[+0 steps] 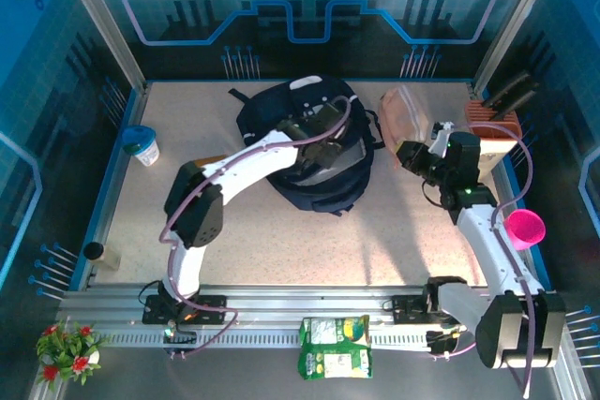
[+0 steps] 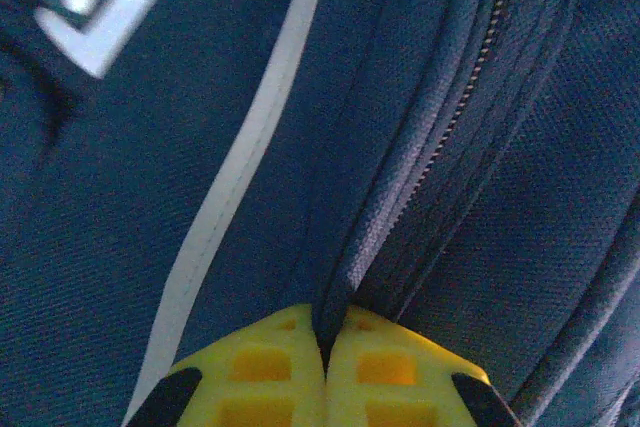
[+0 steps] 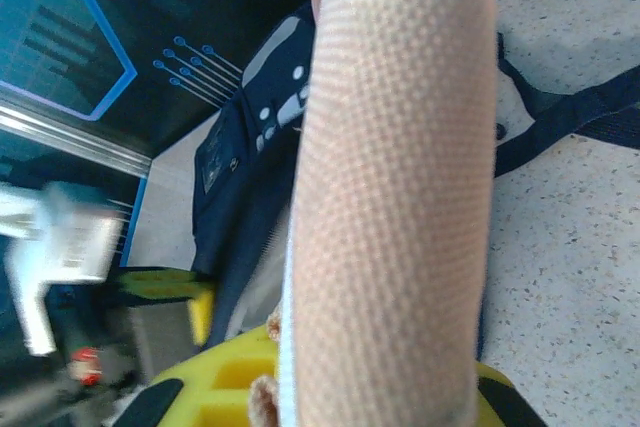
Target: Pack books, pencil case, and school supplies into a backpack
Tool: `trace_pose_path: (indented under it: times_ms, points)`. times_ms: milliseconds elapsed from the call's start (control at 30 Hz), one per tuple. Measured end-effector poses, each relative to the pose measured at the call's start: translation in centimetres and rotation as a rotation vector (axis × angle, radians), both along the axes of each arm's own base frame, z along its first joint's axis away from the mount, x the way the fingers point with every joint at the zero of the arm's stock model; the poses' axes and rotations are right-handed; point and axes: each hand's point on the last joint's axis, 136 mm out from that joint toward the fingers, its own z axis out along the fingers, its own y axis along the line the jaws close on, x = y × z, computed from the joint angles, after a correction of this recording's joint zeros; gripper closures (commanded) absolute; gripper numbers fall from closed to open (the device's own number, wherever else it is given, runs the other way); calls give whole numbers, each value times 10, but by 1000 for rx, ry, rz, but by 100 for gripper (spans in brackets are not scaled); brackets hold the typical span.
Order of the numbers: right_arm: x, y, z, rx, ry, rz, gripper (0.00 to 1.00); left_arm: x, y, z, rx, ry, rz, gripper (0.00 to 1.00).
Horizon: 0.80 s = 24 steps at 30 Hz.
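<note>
L end effector (image 2: 325, 352) pinches shut on bag (image 1: 323, 189) cloth by the zip (image 2: 450, 127), bag at far mid counter (image 1: 281, 250), R end effector (image 3: 360, 387) holds the case (image 1: 405, 111) near it; opening step, I think next: lift cloth, slip case in.

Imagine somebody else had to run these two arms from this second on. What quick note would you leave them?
Left gripper: shut, pinching a fold of the backpack beside its zipper, which looks open.
Right gripper: shut on a peach mesh pouch, probably the pencil case, held beside the backpack.
Done: pouch in hand, backpack fabric gripped.
Left: put the pouch in the backpack, then pack everything else.
</note>
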Motion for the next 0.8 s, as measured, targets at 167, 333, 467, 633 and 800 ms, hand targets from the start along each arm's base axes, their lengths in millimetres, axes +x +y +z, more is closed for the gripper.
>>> trace_pose_path:
  times_ms: [167,333,467,633,800]
  points:
    - [-4,2,-7,47,49,9,94,8,25,40,-84,-102,80,100]
    - [-9,20,-22,132,140,85,94,13,24,51,-118,-146,85,100]
    - [-16,45,-33,156,222,156,93,15,22,54,-132,-161,84,100]
    - [-15,76,-29,168,251,229,93,16,16,58,-137,-180,65,100]
    - [-15,100,-34,189,286,278,93,13,9,59,-130,-191,35,100]
